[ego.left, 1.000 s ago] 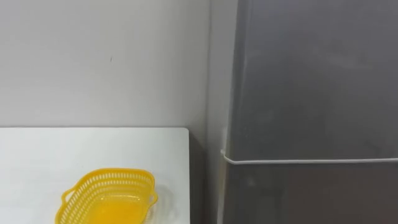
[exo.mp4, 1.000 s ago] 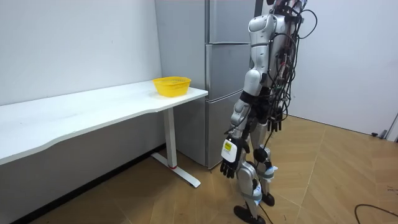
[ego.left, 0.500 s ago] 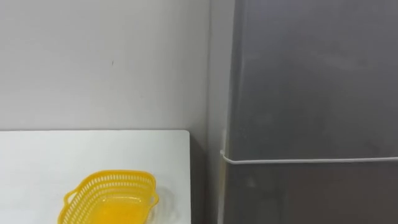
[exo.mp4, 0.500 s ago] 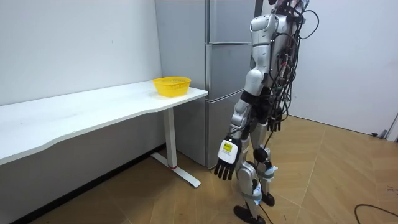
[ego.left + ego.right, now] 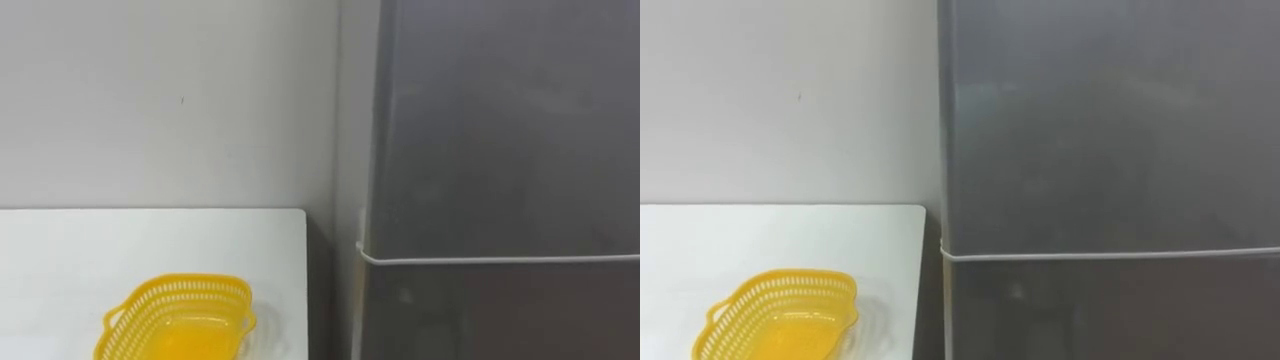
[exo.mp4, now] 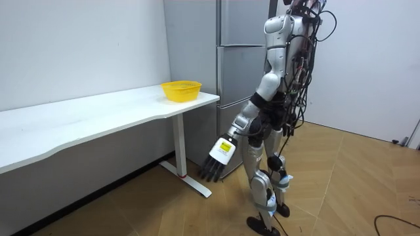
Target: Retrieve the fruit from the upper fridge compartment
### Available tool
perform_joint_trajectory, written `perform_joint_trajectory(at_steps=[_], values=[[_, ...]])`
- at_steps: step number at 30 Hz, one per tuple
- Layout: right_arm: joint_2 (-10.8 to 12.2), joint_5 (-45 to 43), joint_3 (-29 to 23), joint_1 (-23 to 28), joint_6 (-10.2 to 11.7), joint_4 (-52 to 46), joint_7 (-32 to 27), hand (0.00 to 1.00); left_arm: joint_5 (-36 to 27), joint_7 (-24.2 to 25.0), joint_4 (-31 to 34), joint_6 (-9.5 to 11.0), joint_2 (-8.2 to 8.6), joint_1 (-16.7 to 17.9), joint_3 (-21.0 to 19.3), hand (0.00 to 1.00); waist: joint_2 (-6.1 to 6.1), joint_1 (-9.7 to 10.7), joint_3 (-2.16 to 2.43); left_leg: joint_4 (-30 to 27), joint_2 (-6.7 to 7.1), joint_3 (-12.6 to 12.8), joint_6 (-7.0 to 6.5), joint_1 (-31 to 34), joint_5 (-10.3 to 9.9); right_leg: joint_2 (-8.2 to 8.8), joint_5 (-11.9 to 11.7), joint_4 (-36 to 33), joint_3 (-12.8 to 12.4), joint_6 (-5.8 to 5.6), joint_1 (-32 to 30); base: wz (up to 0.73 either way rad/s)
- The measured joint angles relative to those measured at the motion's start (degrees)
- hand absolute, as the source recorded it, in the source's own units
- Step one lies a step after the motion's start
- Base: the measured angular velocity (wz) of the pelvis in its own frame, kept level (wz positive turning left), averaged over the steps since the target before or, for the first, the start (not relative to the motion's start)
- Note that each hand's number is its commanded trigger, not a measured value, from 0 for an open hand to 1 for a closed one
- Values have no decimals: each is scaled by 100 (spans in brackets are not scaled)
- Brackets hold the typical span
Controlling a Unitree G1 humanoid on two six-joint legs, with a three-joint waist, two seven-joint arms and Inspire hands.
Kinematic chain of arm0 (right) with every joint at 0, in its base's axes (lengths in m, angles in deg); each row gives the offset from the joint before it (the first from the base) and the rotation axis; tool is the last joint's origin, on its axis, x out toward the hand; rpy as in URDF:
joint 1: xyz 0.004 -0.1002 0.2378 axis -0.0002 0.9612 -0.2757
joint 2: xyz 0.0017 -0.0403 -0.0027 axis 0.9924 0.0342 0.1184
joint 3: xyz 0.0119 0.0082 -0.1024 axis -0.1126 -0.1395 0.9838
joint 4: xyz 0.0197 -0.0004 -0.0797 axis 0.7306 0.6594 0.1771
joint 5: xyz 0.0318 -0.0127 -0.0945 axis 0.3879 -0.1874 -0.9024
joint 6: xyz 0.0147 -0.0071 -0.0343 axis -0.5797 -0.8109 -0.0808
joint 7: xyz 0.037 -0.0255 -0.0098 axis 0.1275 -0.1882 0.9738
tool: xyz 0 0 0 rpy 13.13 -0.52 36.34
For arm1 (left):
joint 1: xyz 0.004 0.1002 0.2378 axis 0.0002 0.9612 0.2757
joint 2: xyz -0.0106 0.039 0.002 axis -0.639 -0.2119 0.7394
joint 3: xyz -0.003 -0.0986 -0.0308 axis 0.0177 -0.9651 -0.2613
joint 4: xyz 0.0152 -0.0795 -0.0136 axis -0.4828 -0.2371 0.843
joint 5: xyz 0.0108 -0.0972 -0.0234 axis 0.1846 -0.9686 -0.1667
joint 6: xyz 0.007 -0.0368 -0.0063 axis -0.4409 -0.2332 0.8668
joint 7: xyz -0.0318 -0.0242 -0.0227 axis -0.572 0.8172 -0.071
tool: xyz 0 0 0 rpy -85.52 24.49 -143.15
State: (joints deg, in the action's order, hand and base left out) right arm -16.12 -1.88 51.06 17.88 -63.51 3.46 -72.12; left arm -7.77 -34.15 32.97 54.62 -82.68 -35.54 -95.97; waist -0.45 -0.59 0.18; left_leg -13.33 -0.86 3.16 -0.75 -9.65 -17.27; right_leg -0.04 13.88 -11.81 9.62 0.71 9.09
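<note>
A tall grey fridge (image 5: 500,130) is being faced by the robot, which is being shown in the room view standing upright on the wooden floor (image 6: 341,190) just in front of it. The fridge's upper door (image 5: 1110,120) is being kept fully shut, and it is being divided from the lower door (image 5: 500,310), likewise shut, by a thin pale seam running across the front; what is being stored behind the upper door cannot be told. To the left of the fridge, a white table (image 5: 60,260) is being stood against the pale wall (image 5: 160,100), with its right end lying just beside the fridge's side. A yellow slotted basket (image 5: 175,320) is being borne by the table near that right end, on the nearer part of the top. The left hand (image 6: 216,160) is being held low, forward and out from the body, between the table's leg and the robot's legs, well below the upper door; its fingers are being kept straight and pointed down towards the floor, and nothing is being grasped by it
</note>
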Motion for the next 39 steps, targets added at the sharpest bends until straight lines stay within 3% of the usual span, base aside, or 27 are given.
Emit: perform_joint_trajectory(at_steps=[3,5,8,12,16,20,25,30,37,39], values=[[-5,-44,2,67,46,-112,-42,0,-131,-477,881,110,18,47,-110,0,12,-58,7,-2,1,-7,-1,1,1,0,-5,-5,-10,0,-6,0],[-47,-43,-5,111,154,-183,-42,0,-118,-889,1633,394,15,50,-115,0,20,-138,9,-4,1,-4,-2,-2,1,2,-10,-9,-6,-3,-12,0],[-98,-62,-7,110,225,-358,-44,0,-103,-1449,2301,661,7,37,-99,0,92,-125,16,8,2,-11,-2,0,1,1,-17,1,26,-5,-10,0],[-104,-76,-3,175,347,-409,-54,0,-58,-1899,2989,772,7,24,-123,0,171,-135,22,18,1,-11,-2,8,1,-5,-19,18,20,-4,-26,0],[-107,-29,2,187,351,-405,-28,0,-118,-2207,4212,960,1,25,-282,0,199,-169,27,21,9,-6,-9,1,9,5,-19,6,11,-4,-57,-3],[-97,-110,-6,242,386,-403,1,0,-110,-2300,5437,997,-45,-52,-587,0,180,-157,31,40,10,-13,-9,-4,14,7,-19,7,10,-4,-69,-2],[-22,-112,0,343,386,-375,11,0,-115,-2195,6587,1107,-180,-120,-670,0,145,-146,25,59,11,-11,-10,-4,25,6,-19,0,-21,-4,-90,-1],[-5,-118,-6,370,378,-271,111,0,-112,-1786,7012,1152,-267,-442,-520,0,134,-84,-1,57,19,-43,-15,-1,28,11,-30,19,-1,-9,-45,4],[1,-299,-208,259,339,-59,466,0,-306,-628,7305,1147,-315,-1040,-312,0,168,88,-34,52,38,-13,-36,2,47,23,-42,30,-19,-23,-81,-1],[-1,-325,-204,260,333,-12,529,0,-512,-268,7385,1121,-316,-1184,-122,0,168,108,-68,70,44,-15,-40,6,62,28,-47,17,-35,-27,-94,-2]])
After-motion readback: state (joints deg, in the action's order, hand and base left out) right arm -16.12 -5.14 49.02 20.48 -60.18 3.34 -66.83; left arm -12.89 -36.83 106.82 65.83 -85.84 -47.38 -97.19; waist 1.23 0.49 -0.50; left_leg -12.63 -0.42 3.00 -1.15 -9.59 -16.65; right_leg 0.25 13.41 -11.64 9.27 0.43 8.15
